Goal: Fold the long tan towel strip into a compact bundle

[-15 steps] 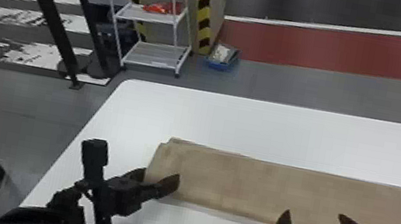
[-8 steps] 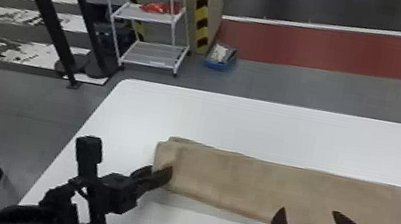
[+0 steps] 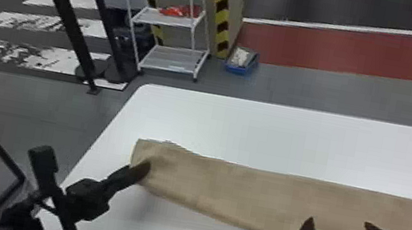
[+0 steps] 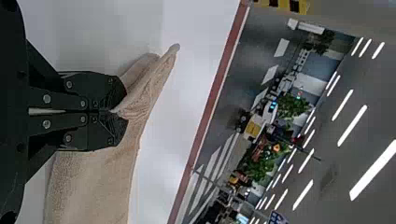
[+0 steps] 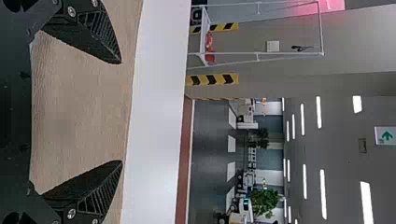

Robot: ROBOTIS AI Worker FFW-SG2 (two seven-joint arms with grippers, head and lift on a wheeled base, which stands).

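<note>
Two grippers are at the long tan towel strip [image 3: 251, 197], which lies flat across the bench [image 3: 274, 137] but for its lifted left end, along the side nearer the robot. The left gripper [image 4: 122, 112] has its fingers pressed together on the cloth at the strip's left end, on the near edge, where the fabric puckers at the tips. The right gripper [image 3: 339, 222] is spread wide over the strip farther right, with nothing between its fingers.

The towel looks soft, light and limp, with a slightly rough nap that should grip well and not slip or break. It will probably sag between holds, so one pinch may drag a corner and leave the rest behind. A good hold takes every layer at the left end, near the corners; a second pinch along the near edge would help the fold come over square.

The strip's right end is cut off by the head view's edge, so its full length is unknown. How much cloth the left fingers have caught is hidden, as is the underside. How high the right fingertips stand above the fabric is hard to judge.
</note>
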